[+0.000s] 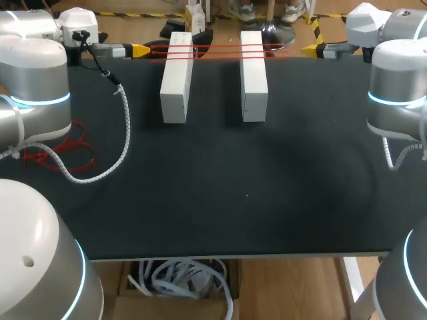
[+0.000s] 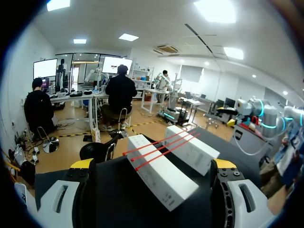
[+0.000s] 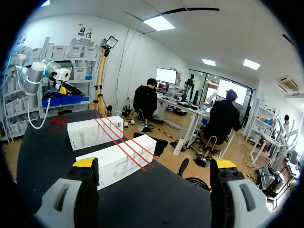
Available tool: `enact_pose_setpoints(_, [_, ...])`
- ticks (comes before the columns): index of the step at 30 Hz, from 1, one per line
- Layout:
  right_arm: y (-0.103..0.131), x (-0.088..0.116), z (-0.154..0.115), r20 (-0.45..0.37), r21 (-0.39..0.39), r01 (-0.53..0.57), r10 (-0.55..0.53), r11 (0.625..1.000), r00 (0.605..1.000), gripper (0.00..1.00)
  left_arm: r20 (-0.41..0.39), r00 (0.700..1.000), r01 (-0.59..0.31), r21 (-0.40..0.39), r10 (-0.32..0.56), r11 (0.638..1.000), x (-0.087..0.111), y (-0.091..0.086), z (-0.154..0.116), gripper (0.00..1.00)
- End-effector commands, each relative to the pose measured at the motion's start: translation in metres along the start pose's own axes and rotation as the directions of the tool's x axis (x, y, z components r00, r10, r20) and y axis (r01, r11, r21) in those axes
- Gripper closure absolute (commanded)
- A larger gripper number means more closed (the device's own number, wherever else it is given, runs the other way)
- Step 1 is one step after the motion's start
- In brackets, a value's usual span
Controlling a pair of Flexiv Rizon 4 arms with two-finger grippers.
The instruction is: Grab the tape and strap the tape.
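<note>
At the far left corner of the black table (image 1: 220, 193), the left arm lies low and level, its left gripper (image 1: 140, 50) pointing rightward along the far edge, fingers (image 2: 81, 164) spread wide with nothing pinched between them. Near that arm a loose tangle of red tape (image 1: 57, 152) lies on the table beside a white coiled cable (image 1: 122, 133). Three taut red tape strands (image 1: 220, 52) cross the far ends of the left white box (image 1: 176, 87) and the right white box (image 1: 253, 83), which lie parallel and apart. Opposite, the right gripper (image 1: 311, 49) takes the mirror pose: level, pointing leftward, jaws likewise wide open, near the strands' right end
</note>
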State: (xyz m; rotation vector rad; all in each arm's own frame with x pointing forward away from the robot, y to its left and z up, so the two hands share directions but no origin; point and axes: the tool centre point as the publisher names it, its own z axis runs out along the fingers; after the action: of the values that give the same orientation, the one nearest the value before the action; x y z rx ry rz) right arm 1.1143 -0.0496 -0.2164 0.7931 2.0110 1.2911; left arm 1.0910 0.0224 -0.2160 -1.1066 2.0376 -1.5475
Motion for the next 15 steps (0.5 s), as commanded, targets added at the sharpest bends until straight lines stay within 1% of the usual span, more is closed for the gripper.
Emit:
enact_pose_setpoints(1, [-0.0002, -0.0003, 0.0000, -0.001, 0.000, 0.000, 0.000, 1.000, 1.000, 0.00, 0.002, 1.000, -0.001, 0.005, 0.001, 1.000, 0.0002, 0.0012, 0.0006, 0.00])
enact_pose_setpoints(11, [-0.0002, -0.0003, 0.0000, -0.001, 0.000, 0.000, 0.000, 1.000, 1.000, 0.00, 0.002, 1.000, -0.001, 0.005, 0.001, 1.000, 0.0002, 0.0012, 0.0006, 0.00])
enact_pose_setpoints(13, [-0.0002, -0.0003, 0.0000, -0.001, 0.000, 0.000, 0.000, 1.000, 1.000, 0.00, -0.032, 0.999, -0.039, 0.020, 0.039, 0.999, 0.0007, 0.0000, 0.0012, 0.00])
enact_pose_setpoints(14, [-0.0002, -0.0003, 0.0000, -0.001, 0.000, 0.000, 0.000, 1.000, 1.000, 0.00, -0.070, 0.995, -0.069, 0.033, 0.071, 0.997, 0.0017, -0.0015, 0.0023, 0.00])
enact_pose_setpoints(15, [-0.0002, -0.0003, 0.0000, -0.001, 0.000, 0.000, 0.000, 1.000, 1.000, 0.00, -0.144, 0.981, -0.126, 0.057, 0.133, 0.990, 0.0042, -0.0038, 0.0044, 0.00])
